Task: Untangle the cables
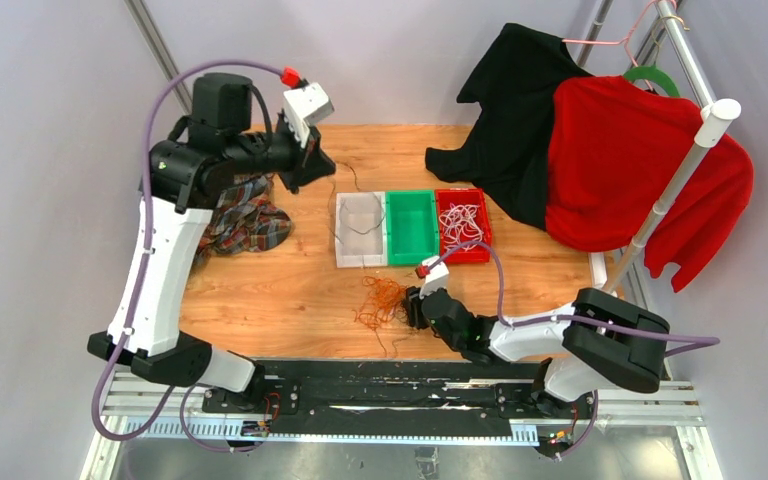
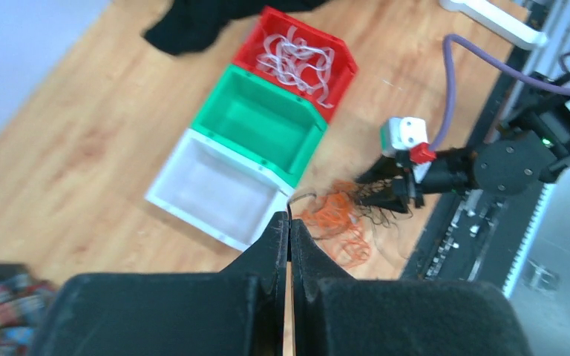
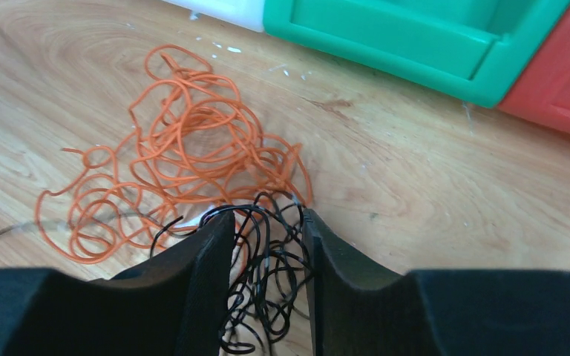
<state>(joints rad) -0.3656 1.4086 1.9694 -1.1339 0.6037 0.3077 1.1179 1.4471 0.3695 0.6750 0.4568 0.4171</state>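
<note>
Lower centre: right gripper (image 3: 267, 219), jaws parted astride black cable (image 3: 260, 297), should close on black alone, sparing orange cable (image 3: 193, 141); left gripper (image 2: 289, 222) pressed shut.

Stands the left arm (image 1: 160, 260) up tall from its base at the near left, bends it at the top and turns it toward the middle; points the left gripper (image 2: 289, 226) down from high up, jaws pressed flat together with a thin black cable between them; lays the right arm (image 1: 550, 335) low from its base at the near right, stretched out to the left; tips the right gripper (image 3: 267, 222) forward and down, very low, with the two black fingers (image 3: 197, 259) apart and a clear gap between.
</note>
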